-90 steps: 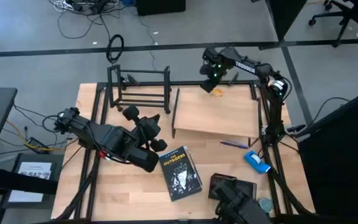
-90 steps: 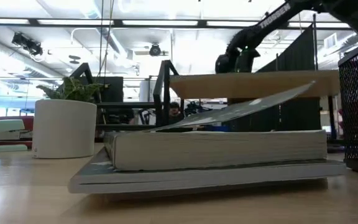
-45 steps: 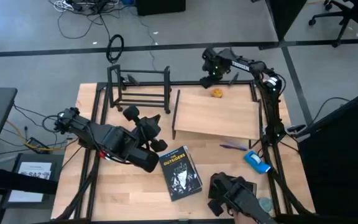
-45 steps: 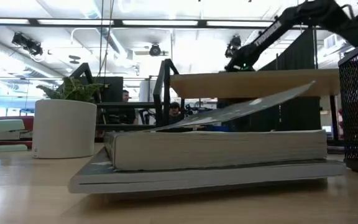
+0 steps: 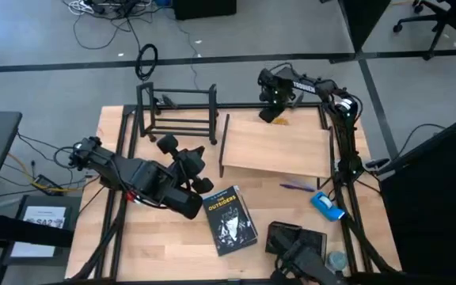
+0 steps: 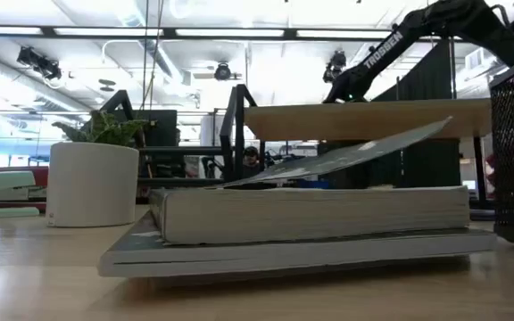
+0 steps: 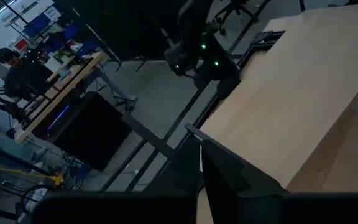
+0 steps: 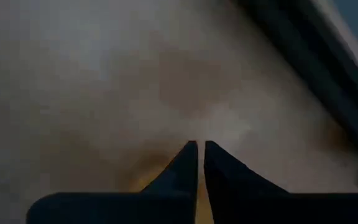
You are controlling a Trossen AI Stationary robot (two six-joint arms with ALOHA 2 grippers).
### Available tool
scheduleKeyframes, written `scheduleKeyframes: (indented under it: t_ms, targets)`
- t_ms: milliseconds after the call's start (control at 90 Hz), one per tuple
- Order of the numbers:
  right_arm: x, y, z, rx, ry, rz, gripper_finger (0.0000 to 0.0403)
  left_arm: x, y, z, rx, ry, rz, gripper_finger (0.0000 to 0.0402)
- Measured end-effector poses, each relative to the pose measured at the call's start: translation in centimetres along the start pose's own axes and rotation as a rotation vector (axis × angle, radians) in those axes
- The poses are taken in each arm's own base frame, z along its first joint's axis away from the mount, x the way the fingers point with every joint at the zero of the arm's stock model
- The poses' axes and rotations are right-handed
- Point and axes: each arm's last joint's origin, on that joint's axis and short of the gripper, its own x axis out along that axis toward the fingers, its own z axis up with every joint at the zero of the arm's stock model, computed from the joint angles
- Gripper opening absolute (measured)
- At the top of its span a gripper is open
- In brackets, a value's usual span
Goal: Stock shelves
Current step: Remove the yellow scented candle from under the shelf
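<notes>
The right end effector (image 5: 272, 111), fingers nearly together, hovers over the small orange thing (image 5: 279, 119) at the far edge of the wood shelf (image 5: 275, 150). It should open wider before descending.

wood table (image 5: 109, 237), 2 shelves (image 5: 275, 146), book (image 5: 229, 220)

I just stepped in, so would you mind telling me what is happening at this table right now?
The right pincer is down at the far edge of the wood-topped shelf, over a small yellow-orange object, with its fingers nearly together. The left pincer waits over the table, between the black frame rack and a paperback book. Nothing shows on the rack's bars. A blue item and a pen lie on the table near the shelf.
</notes>
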Motion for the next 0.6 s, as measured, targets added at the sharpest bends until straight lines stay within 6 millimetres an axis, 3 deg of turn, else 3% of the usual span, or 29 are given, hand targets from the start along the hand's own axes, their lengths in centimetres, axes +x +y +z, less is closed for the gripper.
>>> scheduleKeyframes:
  t_ms: [244,600]
  targets:
    - [-1.1,0.4,-0.6,-0.097,0.07,0.104,0.0,0.0,0.0,0.0,-0.002,0.006,-0.009,0.0]
    - [-0.8,-1.9,-0.5,0.051,0.045,-0.099,0.0,0.0,-0.1,0.0,0.001,0.013,-0.016,0.0]
